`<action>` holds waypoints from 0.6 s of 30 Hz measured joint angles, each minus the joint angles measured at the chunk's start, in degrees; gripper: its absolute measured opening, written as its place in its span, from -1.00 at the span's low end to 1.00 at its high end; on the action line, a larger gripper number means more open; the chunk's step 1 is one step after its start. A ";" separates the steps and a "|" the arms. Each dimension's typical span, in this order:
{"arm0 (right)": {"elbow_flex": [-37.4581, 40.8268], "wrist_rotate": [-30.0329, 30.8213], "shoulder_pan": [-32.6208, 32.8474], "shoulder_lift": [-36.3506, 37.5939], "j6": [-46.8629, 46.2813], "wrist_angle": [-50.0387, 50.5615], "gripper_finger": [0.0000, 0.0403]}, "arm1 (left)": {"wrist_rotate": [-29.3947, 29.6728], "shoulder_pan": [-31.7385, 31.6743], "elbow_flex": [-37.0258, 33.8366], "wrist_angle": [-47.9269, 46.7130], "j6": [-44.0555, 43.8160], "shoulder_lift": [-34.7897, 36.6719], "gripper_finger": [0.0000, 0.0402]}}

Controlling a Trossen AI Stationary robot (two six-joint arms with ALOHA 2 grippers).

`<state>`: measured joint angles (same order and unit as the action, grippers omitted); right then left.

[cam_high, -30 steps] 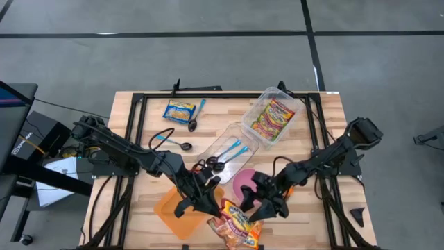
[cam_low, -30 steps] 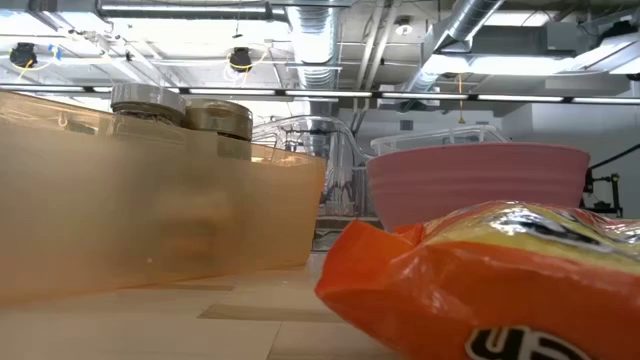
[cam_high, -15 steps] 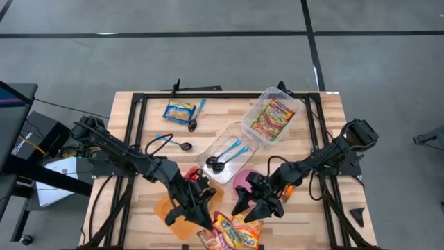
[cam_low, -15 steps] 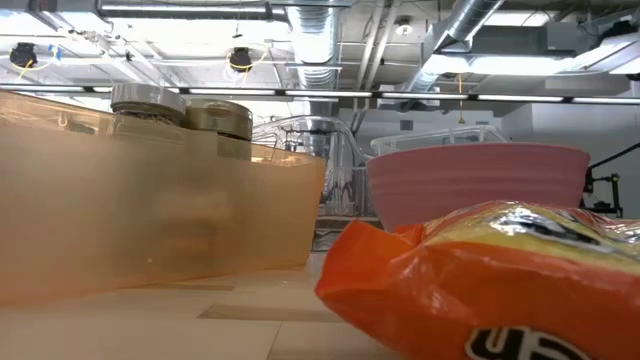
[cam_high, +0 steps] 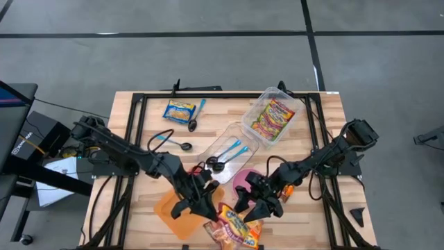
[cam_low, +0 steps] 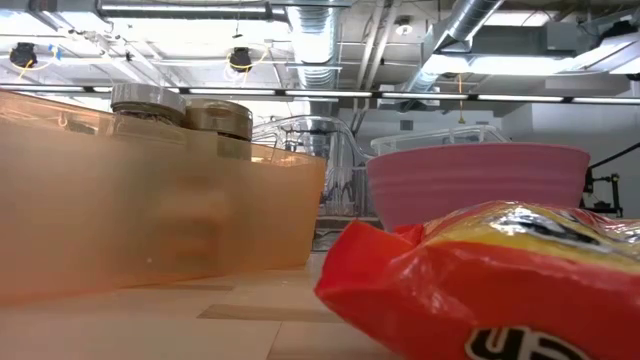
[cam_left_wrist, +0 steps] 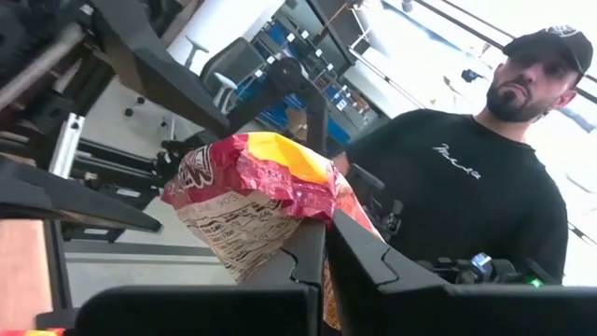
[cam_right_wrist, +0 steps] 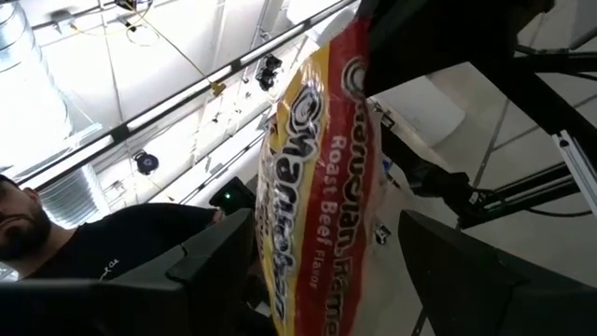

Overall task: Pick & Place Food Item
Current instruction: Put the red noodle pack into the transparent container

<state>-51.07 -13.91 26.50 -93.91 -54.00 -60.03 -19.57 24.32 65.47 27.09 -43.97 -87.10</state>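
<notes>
Surface: wooden table [cam_high: 291, 212] framed by dark rails, set on a grey floor; ceiling ducts and lamps are seen beyond it in the low view.
Left gripper: the left gripper [cam_high: 205, 211] is positioned at the near middle of the table, fingers pressed together on one end of the ramen packet [cam_high: 233, 229]; in the left wrist view the packet [cam_left_wrist: 252, 201] is seen pinched between the dark fingers [cam_left_wrist: 308, 266].
Right gripper: the right gripper [cam_high: 251, 208] is placed just beside the left one, over the packet's other side, with jaws spread wide; in the right wrist view the packet [cam_right_wrist: 322, 168] is seen between the two parted fingers [cam_right_wrist: 210, 257], and contact cannot be told.
Food item: an orange, red and yellow noodle packet near the table's near edge, shown large in the low view [cam_low: 480, 290].
Orange container: the orange container [cam_high: 172, 208] lies just beside the left gripper; its translucent wall [cam_low: 150, 200] fills the left of the low view.
Pink bowl: the pink bowl [cam_high: 242, 180] stands just behind the packet [cam_low: 475, 180].
Farther items: a clear tray with blue-handled spoons [cam_high: 229, 151], a clear tub holding another packet [cam_high: 272, 115], and a small yellow packet [cam_high: 179, 110] are set toward the far side.
Background: a person in a dark shirt and cap [cam_left_wrist: 457, 187] is seen beyond the table.
</notes>
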 joint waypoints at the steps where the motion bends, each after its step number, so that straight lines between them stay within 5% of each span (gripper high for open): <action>1: 0.00 -0.01 -0.06 0.00 0.02 0.00 0.31 | -0.06 -0.23 0.00 0.00 -0.05 -0.01 -1.00; 8: 0.00 0.02 -0.60 0.00 0.70 -0.03 0.11 | -0.87 -0.81 0.00 -0.04 -1.44 0.00 -1.00; 18: 0.02 -1.25 -0.78 0.00 1.97 -1.60 -0.44 | -0.94 -0.79 0.00 -0.03 -1.90 0.00 -1.00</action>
<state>-51.05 -15.16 25.71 -93.91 -52.03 -61.63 -20.51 23.53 65.47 27.07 -45.87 -87.10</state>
